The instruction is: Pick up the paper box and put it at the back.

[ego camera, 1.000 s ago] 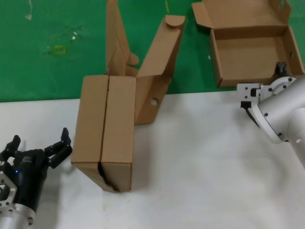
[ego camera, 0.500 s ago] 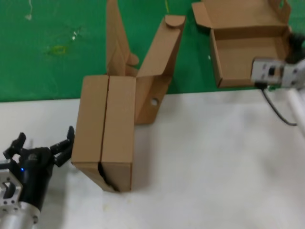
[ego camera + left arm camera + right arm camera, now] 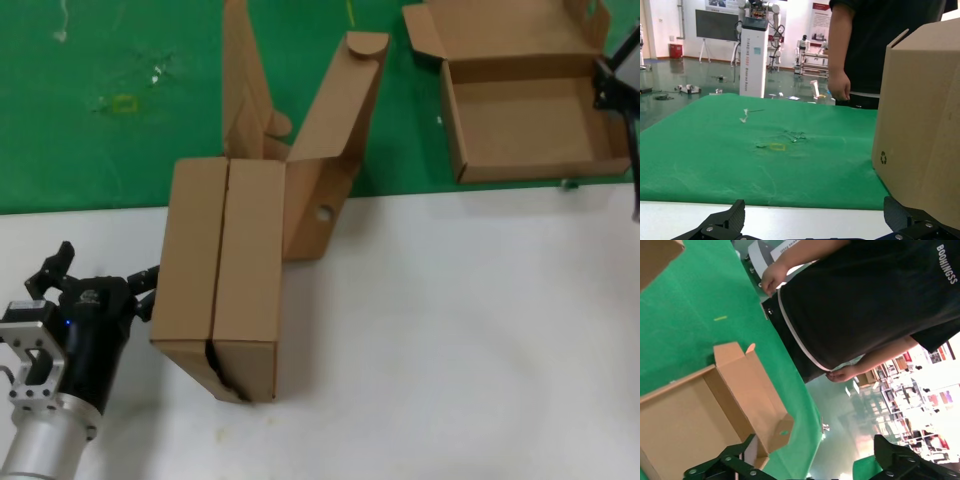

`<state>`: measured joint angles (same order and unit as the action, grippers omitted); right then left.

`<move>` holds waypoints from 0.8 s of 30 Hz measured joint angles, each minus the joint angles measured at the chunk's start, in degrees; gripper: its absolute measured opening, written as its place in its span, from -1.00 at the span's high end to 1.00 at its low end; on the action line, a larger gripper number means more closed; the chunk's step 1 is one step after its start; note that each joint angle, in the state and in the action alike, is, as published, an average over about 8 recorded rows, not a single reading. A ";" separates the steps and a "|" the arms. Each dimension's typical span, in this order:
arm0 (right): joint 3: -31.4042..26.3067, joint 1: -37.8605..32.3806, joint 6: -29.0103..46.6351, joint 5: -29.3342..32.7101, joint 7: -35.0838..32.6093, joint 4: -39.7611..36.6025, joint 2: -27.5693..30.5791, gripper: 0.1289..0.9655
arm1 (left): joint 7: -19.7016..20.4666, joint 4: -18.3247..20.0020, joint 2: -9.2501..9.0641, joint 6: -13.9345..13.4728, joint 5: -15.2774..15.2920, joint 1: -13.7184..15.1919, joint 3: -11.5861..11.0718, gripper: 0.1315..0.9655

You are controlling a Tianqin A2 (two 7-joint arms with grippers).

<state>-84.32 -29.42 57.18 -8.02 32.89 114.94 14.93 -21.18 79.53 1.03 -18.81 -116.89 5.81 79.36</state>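
Hands first: our left hand (image 3: 100, 285) sits lower left, fingers spread beside the paired boxes (image 3: 220, 290). Right hand (image 3: 622, 70), spread, hangs upper right at the paper box (image 3: 525, 110), lying open on the green back (image 3: 120, 150).

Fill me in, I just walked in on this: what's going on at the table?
The paper box lies open on the back, the green surface. The right gripper hovers open at the box's right edge, holding nothing. The left gripper sits open on the white tabletop, beside the two paired boxes. A person in black stands behind the table.
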 joint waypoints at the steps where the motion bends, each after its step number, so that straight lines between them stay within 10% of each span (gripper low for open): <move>1: 0.10 0.16 -0.30 -0.49 -0.14 -0.03 -0.04 -0.41 | 0.13 0.11 0.08 0.14 0.12 -0.01 0.12 -1.00; 24: -1.89 8.09 -15.69 -26.11 -8.99 -6.31 0.58 -0.99 | 5.83 3.38 4.44 5.20 3.82 -1.58 3.44 -1.00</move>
<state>-86.21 -21.33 41.49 -34.13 23.89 108.64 15.51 -15.35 82.91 5.47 -13.61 -113.08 4.23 82.80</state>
